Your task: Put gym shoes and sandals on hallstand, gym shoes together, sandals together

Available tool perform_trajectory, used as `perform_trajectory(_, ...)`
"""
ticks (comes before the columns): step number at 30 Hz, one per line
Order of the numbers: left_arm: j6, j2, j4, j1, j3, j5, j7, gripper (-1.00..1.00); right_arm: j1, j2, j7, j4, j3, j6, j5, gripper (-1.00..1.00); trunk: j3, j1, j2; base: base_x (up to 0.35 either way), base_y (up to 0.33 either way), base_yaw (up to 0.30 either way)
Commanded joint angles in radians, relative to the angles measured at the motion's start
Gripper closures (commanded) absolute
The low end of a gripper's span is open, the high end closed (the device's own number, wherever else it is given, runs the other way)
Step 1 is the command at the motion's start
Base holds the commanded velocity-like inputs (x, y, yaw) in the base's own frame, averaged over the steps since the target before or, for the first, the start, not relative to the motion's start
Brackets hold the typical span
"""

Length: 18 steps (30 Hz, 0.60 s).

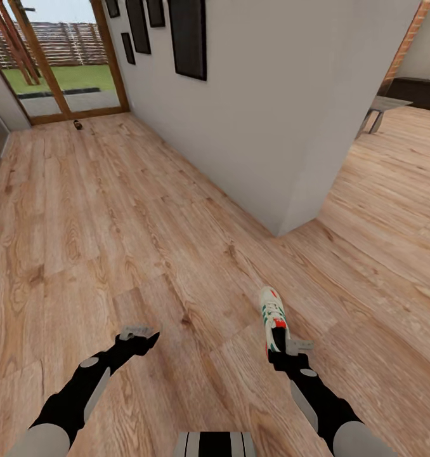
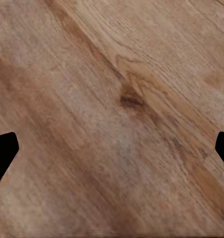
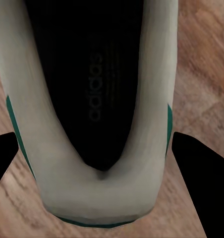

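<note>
Floorboards of the corridor floor (image 1: 113,241) take up most of the head view, warm brown planks running off to a glazed door at the far end, where a small dark object (image 1: 78,125) lies on the boards, too small to name. A white wall (image 1: 266,127) with black frames closes the right side and ends in a corner just beyond the robot.

One gym shoe (image 1: 273,314) sits out on the open boards, short of that wall corner, toe pointing away from the robot and heel toward it. The right pincer (image 1: 285,346) is at its heel. In the right wrist view the shoe's dark opening and white heel collar (image 3: 99,188) lie between the two black fingertips (image 3: 194,173), which are closed in against both sides of the heel, gripping it.

The lift looks to be the step in hand. Done well, the fingers would stay centred on the heel and keep hold of the firm collar walls, not the soft tongue, while lifting straight up.

The right arm reaches forward and low, wrist bent down over the heel. The left arm is stretched forward, its left pincer (image 1: 137,335) hanging above bare planks (image 2: 122,109), fingertips (image 2: 2,153) spread wide with nothing between them.
</note>
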Motion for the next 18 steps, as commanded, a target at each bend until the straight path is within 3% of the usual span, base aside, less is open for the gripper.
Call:
perform_trajectory(1,-0.022,0.006,-0.001,0.028,0.004,0.005,0.007,-1.00,0.000,-0.001,-0.008,0.006,0.009,0.001,-0.009,1.00,0.005,-0.001,0.000,0.000,0.000,-0.010)
perform_trajectory(4,-0.070,0.013,0.000,0.077,0.005,0.006,0.039,-1.00,0.001,-0.001,-0.007,0.018,0.009,-0.023,-0.008,1.00,0.021,-0.002,0.001,0.000,0.000,-0.005)
perform_trajectory(11,-0.112,0.015,0.000,0.154,0.007,0.013,0.139,-1.00,0.010,-0.002,-0.005,0.024,0.033,-0.095,0.004,1.00,0.059,-0.005,0.002,0.000,0.000,-0.001)
perform_trajectory(18,-0.182,0.011,0.002,0.215,0.060,0.015,0.223,-1.00,0.061,-0.005,-0.005,0.027,0.050,-0.174,0.064,1.00,0.097,-0.008,0.004,0.000,0.000,0.000)
